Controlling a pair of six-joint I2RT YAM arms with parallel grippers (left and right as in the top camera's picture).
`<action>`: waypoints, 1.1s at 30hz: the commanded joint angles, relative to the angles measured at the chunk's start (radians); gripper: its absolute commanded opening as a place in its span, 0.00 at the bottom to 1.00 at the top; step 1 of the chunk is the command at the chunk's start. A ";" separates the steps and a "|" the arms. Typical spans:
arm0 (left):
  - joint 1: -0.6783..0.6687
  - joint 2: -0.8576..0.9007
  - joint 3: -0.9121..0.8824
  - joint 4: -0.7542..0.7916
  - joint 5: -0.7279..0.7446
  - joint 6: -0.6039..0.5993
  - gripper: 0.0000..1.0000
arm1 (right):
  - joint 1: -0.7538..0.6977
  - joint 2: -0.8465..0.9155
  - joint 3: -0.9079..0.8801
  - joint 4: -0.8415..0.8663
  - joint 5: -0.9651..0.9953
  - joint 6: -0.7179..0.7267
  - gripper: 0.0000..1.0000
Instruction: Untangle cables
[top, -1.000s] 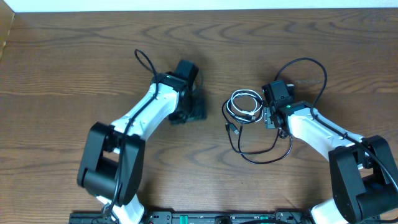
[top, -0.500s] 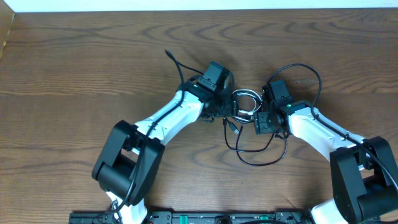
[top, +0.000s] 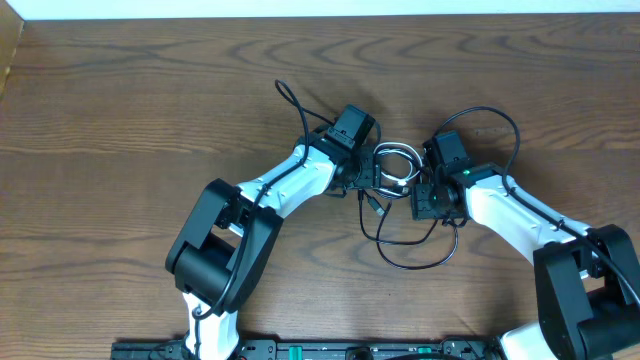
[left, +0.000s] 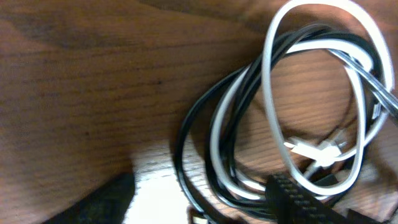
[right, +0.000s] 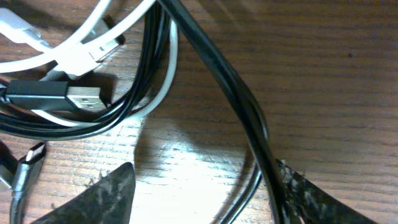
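cables (top: 397, 152): on table (top: 120, 110) | left gripper (top: 372, 176): at their left | right gripper (top: 419, 196): at their right

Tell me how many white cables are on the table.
1. The white cable lies coiled in one bundle, looped through the black cables. Its overlapping loops might hide another, but I see only one.

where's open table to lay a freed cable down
Bare wood lies left of the left arm, toward the table's left edge, and along the far edge beyond the left gripper and right gripper. A smaller patch sits right of the right arm. The middle is crowded: the cables tangle between the grippers, black loops trailing nearward.
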 joint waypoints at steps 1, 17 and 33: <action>0.010 0.055 -0.013 -0.039 -0.087 0.047 0.55 | 0.018 0.070 -0.095 -0.030 -0.041 0.053 0.61; 0.220 0.055 -0.013 -0.357 -0.226 0.098 0.51 | 0.020 0.070 -0.116 0.032 0.375 0.142 0.60; 0.183 0.055 -0.020 -0.396 0.043 0.404 0.41 | -0.050 0.070 -0.116 0.251 0.478 -0.025 0.74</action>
